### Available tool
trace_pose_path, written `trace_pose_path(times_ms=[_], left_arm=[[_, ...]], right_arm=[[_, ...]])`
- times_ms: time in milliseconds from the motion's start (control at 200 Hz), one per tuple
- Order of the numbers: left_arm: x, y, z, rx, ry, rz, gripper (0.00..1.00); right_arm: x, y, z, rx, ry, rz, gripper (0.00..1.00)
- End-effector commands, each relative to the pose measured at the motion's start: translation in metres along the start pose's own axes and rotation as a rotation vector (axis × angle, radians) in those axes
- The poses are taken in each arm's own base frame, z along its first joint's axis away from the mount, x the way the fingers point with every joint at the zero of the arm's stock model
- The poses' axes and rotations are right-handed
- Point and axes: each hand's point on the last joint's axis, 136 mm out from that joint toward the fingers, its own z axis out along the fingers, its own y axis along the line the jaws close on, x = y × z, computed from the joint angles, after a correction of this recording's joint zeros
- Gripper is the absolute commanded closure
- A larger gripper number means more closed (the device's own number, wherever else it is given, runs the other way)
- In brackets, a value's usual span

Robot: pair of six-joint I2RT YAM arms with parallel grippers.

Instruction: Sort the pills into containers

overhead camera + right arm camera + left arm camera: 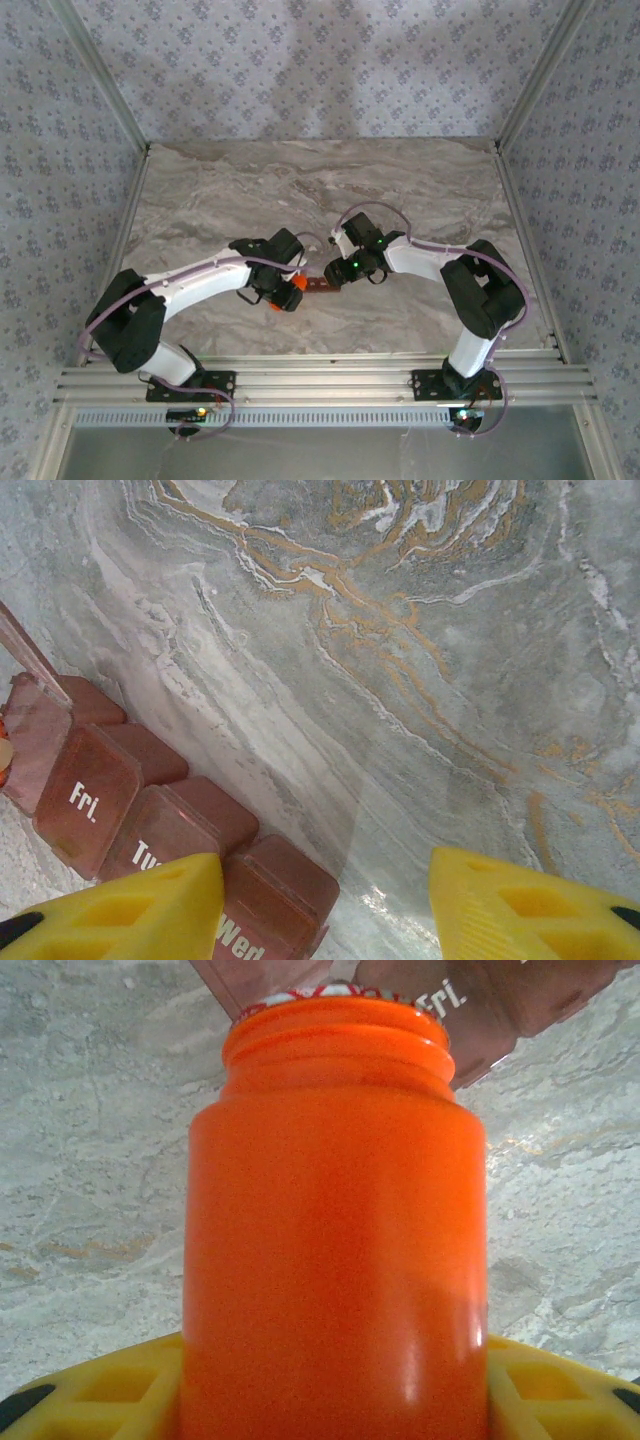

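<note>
Edges: the marbled tabletop (400, 180) ends at a metal rail (320, 385) at 6 o'clock, where both arm bases are bolted. Patterned walls close it off at 9, 12 and 3 o'clock.
Open room: the half toward 12 o'clock lies bare. The work is crowded into the middle, a little toward 6 o'clock.
Containers: one dark red-brown strip (150, 830) of four joined cells, flat on the tabletop at centre. Three lids read "Fri.", "Tu" and "Wed"; the fourth cannot be read.
Orange bottle: one (335, 1210), uncapped and held sideways at the strip's 9 o'clock end, its mouth right against the open end cell. Whether they touch cannot be told.
Bottle mouth: red-and-white specks (310, 993) at the rim, too blurred to count.
Left claw (335, 1400): pinching the orange bottle across its body, a yellow finger on each side.
Right claw (325, 900): spread at the strip's 3 o'clock end, part of the "Wed" cell and bare tabletop between its fingers (120, 910). One finger overlaps the "Wed" cell; contact cannot be told.
</note>
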Motion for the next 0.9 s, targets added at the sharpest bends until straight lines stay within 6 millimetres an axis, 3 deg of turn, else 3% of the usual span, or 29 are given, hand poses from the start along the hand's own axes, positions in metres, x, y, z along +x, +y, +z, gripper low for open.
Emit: trace_pose_path(times_ms=[0, 895], left_arm=[[0.0007, -0.0021, -0.0052, 0.023, 0.029, 0.013, 1.00], [-0.0001, -0.0017, -0.0122, 0.055, 0.114, 0.040, 1.00]], right_arm=[[0.0135, -0.0127, 0.0087, 0.042, 0.060, 0.032, 0.42], [0.0139, -0.0121, 0.0084, 0.038, 0.062, 0.034, 0.42]])
